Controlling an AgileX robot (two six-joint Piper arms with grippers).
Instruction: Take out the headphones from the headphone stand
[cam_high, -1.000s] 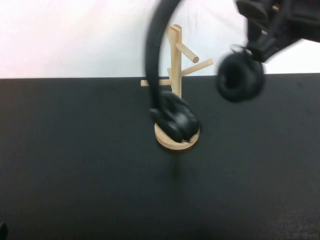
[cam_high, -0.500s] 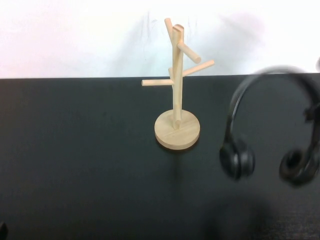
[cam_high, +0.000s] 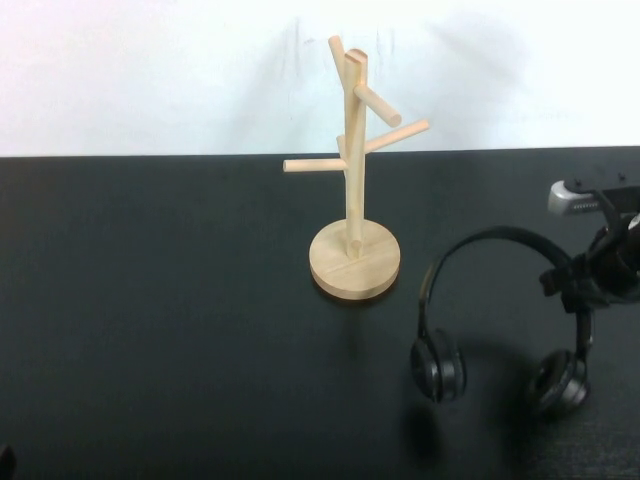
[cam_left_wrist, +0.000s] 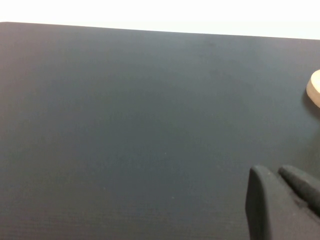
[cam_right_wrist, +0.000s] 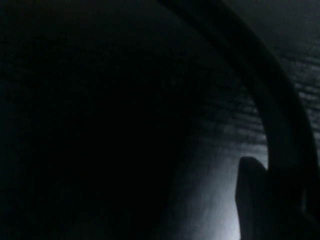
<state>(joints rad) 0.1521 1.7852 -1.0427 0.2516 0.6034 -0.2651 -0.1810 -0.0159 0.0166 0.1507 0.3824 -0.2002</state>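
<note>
The wooden headphone stand (cam_high: 353, 180) stands bare at the table's middle back, with its round base (cam_high: 354, 262) on the black top. The black headphones (cam_high: 497, 312) hang upright to the stand's right, both ear cups low at the table surface. My right gripper (cam_high: 578, 286) is shut on the band's right side, above the right ear cup (cam_high: 558, 381). In the right wrist view the band (cam_right_wrist: 270, 90) curves past one dark finger (cam_right_wrist: 252, 200). My left gripper (cam_left_wrist: 275, 172) is shut and empty over bare table, left of the stand's base edge (cam_left_wrist: 315, 87).
The black table (cam_high: 160, 320) runs from the white back wall to the front edge. The stand's angled pegs (cam_high: 312, 165) stick out left and right of the post.
The headphones have come off the stand, swung right with my right gripper, and dropped from high above down to the table at the right. The stand has not moved.
</note>
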